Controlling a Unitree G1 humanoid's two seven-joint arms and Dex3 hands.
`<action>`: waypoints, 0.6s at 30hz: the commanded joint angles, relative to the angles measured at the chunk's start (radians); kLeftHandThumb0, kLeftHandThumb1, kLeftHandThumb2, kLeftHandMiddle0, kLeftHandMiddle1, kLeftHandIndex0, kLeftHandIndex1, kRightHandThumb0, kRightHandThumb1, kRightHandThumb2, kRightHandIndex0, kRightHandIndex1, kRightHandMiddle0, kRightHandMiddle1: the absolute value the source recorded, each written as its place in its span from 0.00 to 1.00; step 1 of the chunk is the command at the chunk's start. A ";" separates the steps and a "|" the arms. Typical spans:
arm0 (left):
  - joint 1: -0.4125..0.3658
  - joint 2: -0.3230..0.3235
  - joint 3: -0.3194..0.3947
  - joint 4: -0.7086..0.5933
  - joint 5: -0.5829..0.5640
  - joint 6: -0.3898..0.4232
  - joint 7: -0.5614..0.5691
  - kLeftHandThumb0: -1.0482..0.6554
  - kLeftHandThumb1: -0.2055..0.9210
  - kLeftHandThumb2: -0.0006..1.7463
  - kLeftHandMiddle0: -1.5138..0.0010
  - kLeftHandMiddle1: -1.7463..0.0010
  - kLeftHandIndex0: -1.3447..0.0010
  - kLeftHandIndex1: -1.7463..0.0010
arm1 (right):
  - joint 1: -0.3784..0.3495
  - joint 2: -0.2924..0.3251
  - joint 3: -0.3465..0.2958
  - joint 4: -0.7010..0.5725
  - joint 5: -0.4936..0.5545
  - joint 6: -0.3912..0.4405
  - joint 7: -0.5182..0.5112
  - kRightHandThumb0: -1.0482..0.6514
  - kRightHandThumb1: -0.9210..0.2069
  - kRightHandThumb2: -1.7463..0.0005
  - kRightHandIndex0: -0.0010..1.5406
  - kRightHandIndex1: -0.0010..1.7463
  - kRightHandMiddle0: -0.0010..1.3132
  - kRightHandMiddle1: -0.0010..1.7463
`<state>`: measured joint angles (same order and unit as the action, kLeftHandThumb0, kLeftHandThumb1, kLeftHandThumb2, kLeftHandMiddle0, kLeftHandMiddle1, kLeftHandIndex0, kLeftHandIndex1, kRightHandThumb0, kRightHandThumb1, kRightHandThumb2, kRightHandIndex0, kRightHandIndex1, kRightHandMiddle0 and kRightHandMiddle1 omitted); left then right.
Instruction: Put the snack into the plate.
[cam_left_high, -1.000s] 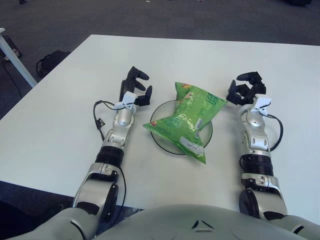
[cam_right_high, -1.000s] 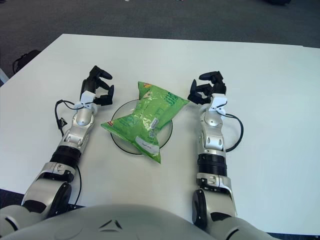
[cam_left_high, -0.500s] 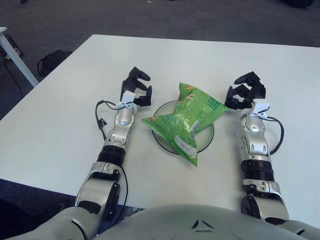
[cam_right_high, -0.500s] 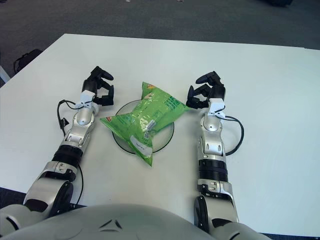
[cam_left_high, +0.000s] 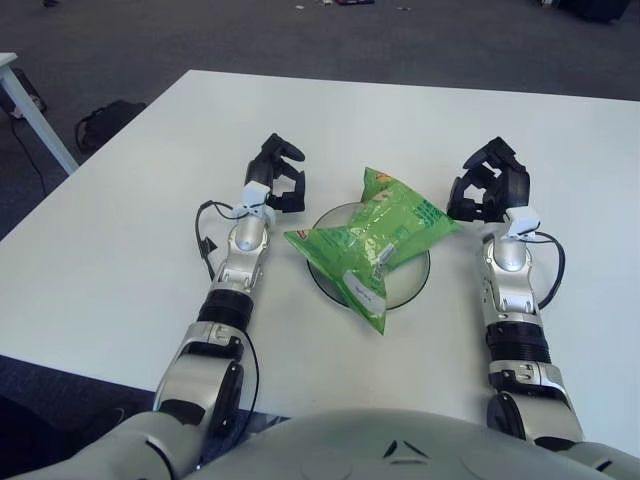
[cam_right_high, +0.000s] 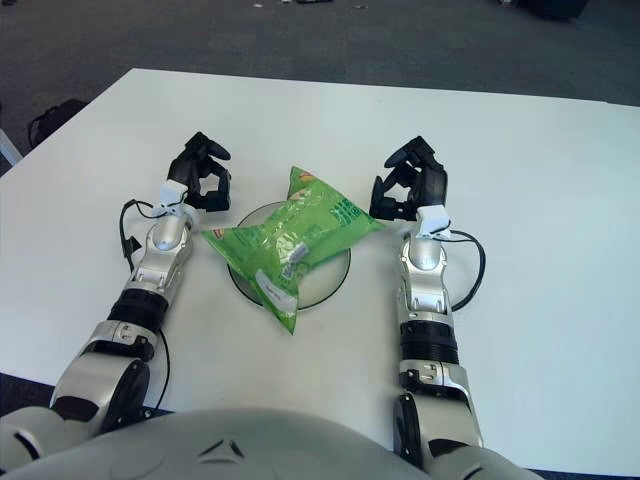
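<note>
**Me:** Since a moment ago, the snack bag (cam_left_high: 378, 245) has swung a little on the plate (cam_left_high: 418, 283): its near tail now points more toward me, and my right robot hand (cam_left_high: 486, 187) has drawn in closer to its far right corner.

**Partner:** So where does the bag sit now?

**Me:** Across the plate, resting on it, with its long axis running from the far right down to the near left. Both ends overhang the rim; the near tail hangs past the plate's front edge over the counter (cam_left_high: 110, 250).

**Partner:** And your hands?

**Me:** My right robot hand is curled, its fingertips right at the bag's upper right corner. I cannot tell whether they pinch the foil or only touch it. My left robot hand (cam_left_high: 277, 182) shows just left of the plate, fingers curled and holding nothing, with a small gap between it and the bag's left corner.

**Partner:** Which one matters next?

**Me:** The right, I judge. The bag lies to its left and slightly toward me, so any settling nudge or letting go would come from that corner. The task looks nearly done.
</note>
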<state>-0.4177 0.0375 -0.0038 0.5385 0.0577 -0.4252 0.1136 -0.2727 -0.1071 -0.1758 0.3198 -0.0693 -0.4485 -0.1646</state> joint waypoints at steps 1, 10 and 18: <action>0.088 -0.015 0.012 0.045 -0.016 -0.016 -0.011 0.61 0.37 0.83 0.62 0.00 0.58 0.00 | 0.107 -0.028 0.001 0.217 -0.026 -0.113 0.008 0.32 0.62 0.18 0.87 1.00 0.52 1.00; 0.097 -0.025 0.020 0.035 -0.020 -0.026 0.001 0.61 0.37 0.83 0.62 0.00 0.58 0.00 | 0.069 -0.060 0.009 0.300 0.007 -0.104 0.050 0.32 0.58 0.21 0.87 1.00 0.50 1.00; 0.102 -0.038 0.033 0.021 -0.018 -0.013 0.012 0.61 0.38 0.82 0.62 0.00 0.58 0.00 | 0.052 -0.056 -0.010 0.309 0.076 -0.043 0.088 0.32 0.57 0.21 0.86 1.00 0.50 1.00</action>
<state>-0.4040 0.0096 0.0190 0.5255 0.0463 -0.4413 0.1142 -0.3302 -0.2019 -0.1775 0.5428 -0.0238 -0.5175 -0.0907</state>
